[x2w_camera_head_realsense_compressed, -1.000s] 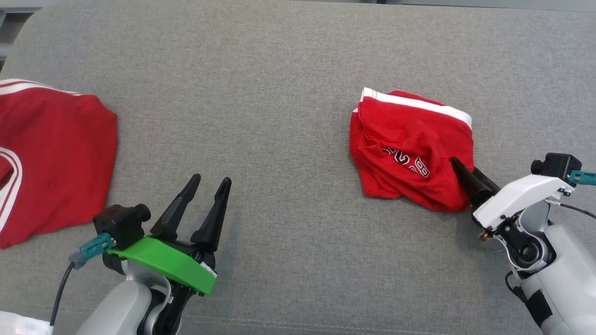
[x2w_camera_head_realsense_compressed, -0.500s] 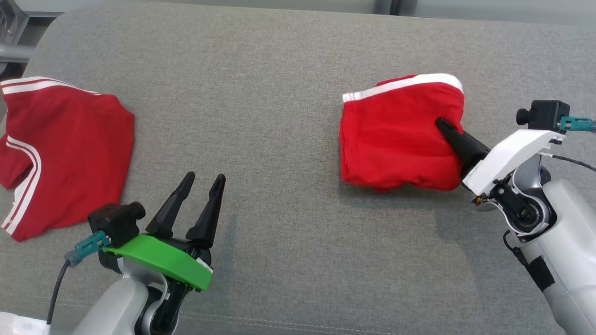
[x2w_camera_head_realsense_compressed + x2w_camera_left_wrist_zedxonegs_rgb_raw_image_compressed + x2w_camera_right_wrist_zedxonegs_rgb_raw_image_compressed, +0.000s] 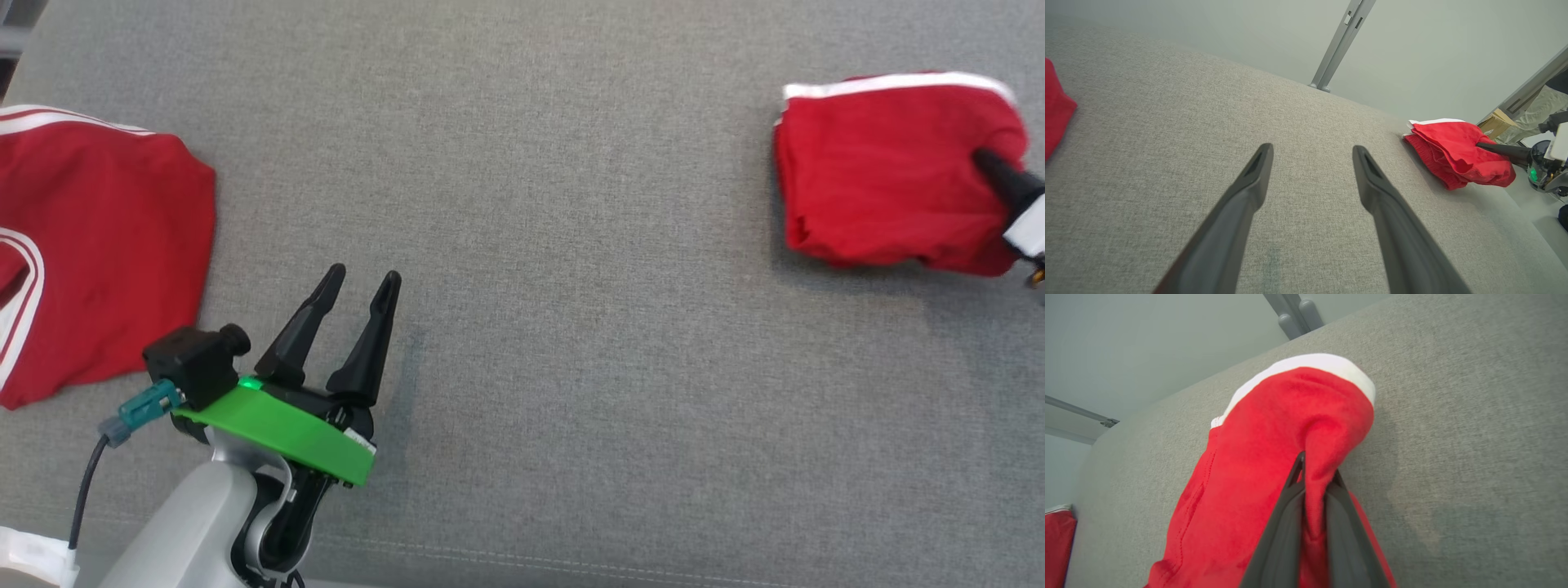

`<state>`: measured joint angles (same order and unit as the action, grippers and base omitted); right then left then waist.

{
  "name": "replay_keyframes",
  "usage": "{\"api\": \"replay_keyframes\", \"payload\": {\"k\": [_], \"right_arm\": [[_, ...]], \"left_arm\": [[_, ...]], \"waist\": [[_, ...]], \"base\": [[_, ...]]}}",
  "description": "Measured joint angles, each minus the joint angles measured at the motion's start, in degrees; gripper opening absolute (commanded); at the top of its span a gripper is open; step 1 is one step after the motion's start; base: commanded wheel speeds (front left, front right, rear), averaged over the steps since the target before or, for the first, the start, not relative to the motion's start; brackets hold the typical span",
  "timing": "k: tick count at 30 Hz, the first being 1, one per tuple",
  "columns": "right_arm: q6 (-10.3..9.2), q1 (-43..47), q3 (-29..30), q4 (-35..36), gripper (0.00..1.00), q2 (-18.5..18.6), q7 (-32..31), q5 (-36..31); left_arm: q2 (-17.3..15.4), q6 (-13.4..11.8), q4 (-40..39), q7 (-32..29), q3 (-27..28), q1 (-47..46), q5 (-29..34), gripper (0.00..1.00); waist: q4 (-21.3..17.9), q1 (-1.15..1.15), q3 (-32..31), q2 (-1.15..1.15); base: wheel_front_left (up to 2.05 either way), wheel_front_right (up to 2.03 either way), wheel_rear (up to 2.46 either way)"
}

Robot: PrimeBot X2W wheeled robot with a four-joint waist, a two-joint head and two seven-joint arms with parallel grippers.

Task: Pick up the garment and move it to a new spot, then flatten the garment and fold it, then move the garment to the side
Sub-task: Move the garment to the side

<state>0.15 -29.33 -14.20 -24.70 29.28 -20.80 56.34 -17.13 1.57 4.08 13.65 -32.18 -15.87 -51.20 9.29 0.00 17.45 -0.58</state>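
Two red garments are seen at the grey fabric-covered desk (image 3: 571,343). The task's garment (image 3: 882,175), folded and with a white band along its top, is at the upper right of the head view. A second red garment (image 3: 98,245) is spread at the left edge.

The right claw (image 3: 1316,471) is clenched on a small ridge of the folded cloth. This is plain in the right wrist view, where the rest of the bundle hangs away from the fingers. The left claw (image 3: 364,274) is released, with nothing between its fingers, at the lower left and well apart from both garments.

Since only a narrow pinch is gripped, the cloth could be pulled out of the claw by the bundle's own weight or by drag against the desk's rough weave. The loose layers could also be shaken open, so that a tangled heap, harder to flatten, would be set down. In the left wrist view the garment is seen near the desk's rounded edge at the right. Were it released there, part of it might be lost over the side.

No container is involved: one garment is borne directly by the desk, the other by the right claw.
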Motion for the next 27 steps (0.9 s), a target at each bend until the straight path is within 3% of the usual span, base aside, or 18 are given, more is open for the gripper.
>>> {"api": "replay_keyframes", "payload": {"k": [8, 14, 18, 20, 21, 27], "right_arm": [[-6.45, -1.8, 5.7, -3.7, 0.00, 9.6, -1.5, -1.8], [-6.79, -0.7, 8.8, -6.9, 0.00, 17.2, -3.2, -3.5], [-6.82, 0.4, 9.6, -8.1, 0.00, 19.1, -3.5, -4.3], [-6.86, 0.9, 9.8, -8.7, 0.36, 19.2, -3.4, -4.6], [-6.90, 1.4, 9.7, -9.0, 1.00, 19.2, -3.2, -5.1], [-7.24, 5.0, 8.8, -11.3, 1.00, 19.1, -1.3, -8.1]], "left_arm": [[0.3, 1.0, -0.8, -0.1, -0.7, -3.3, 1.0, 1.00], [1.0, 1.5, -0.7, -0.1, -0.9, -4.3, 1.0, 1.00], [1.1, 1.5, -0.2, 0.0, -0.1, -4.3, 1.0, 1.00], [0.7, 1.4, 0.3, 0.0, 0.7, -4.3, 1.0, 1.00], [0.7, 1.4, 0.6, 0.0, 0.7, -4.3, 1.0, 1.00], [0.8, 1.5, 1.4, 0.0, 1.0, -4.1, 1.0, 1.00]], "waist": [[2.3, 0.00, 3.5, 0.00], [5.0, 0.00, 4.8, 0.00], [6.2, 0.00, 5.6, 0.00], [6.3, 0.00, 5.9, 0.00], [6.3, 0.00, 6.0, 0.00], [5.1, 0.00, 5.4, 0.00]], "base": [[0.00, 0.00, 0.00], [0.00, 0.00, 0.00], [0.00, 0.00, 0.00], [0.00, 0.00, 0.00], [0.00, 0.00, 0.00], [0.00, 0.00, 0.00]]}}
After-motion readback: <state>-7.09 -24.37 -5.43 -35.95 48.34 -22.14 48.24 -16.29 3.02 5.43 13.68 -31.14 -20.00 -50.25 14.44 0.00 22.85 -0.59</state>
